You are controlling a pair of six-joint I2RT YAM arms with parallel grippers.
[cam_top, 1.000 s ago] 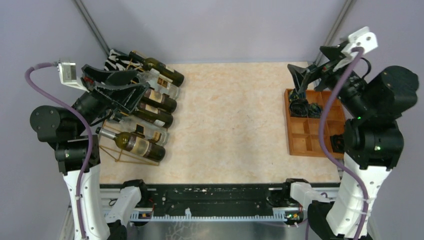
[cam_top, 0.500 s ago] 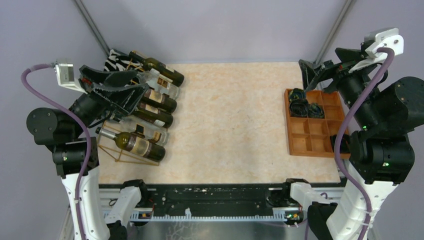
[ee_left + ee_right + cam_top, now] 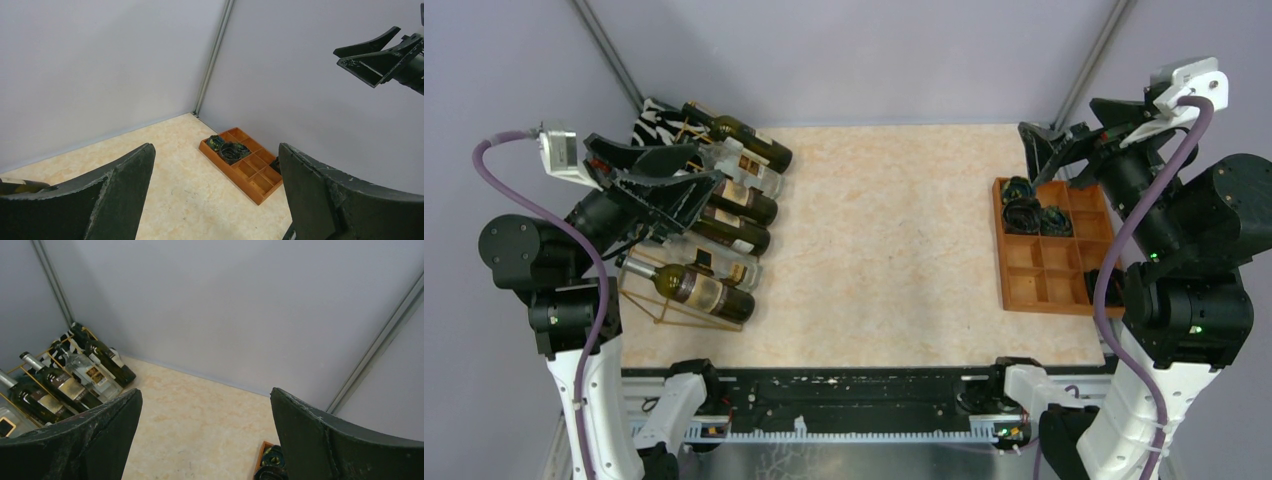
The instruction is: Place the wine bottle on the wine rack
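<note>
The wine rack [image 3: 656, 306], a gold wire frame, stands at the table's left edge. Several dark wine bottles [image 3: 704, 290] lie slanted on it, necks to the left. My left gripper [image 3: 706, 166] hovers open above the rack's middle bottles, holding nothing. In the left wrist view its jaws [image 3: 215, 147] stand wide apart over bare tabletop. My right gripper [image 3: 1031, 150] is raised at the far right, open and empty, above the tray's far end. The right wrist view [image 3: 205, 391] looks across at the rack [image 3: 11, 401] and bottles [image 3: 62, 384].
An orange-brown wooden compartment tray [image 3: 1024, 285] sits at the right, with dark rolled items [image 3: 1026, 212] in its far cells. A zebra-patterned object [image 3: 654, 120] lies behind the rack. Grey walls close in the table's far and side edges.
The right arm has lifted and drawn back to the right, away from the tray's far cells, then held still. The left arm barely shifted. Both grippers stayed open.
</note>
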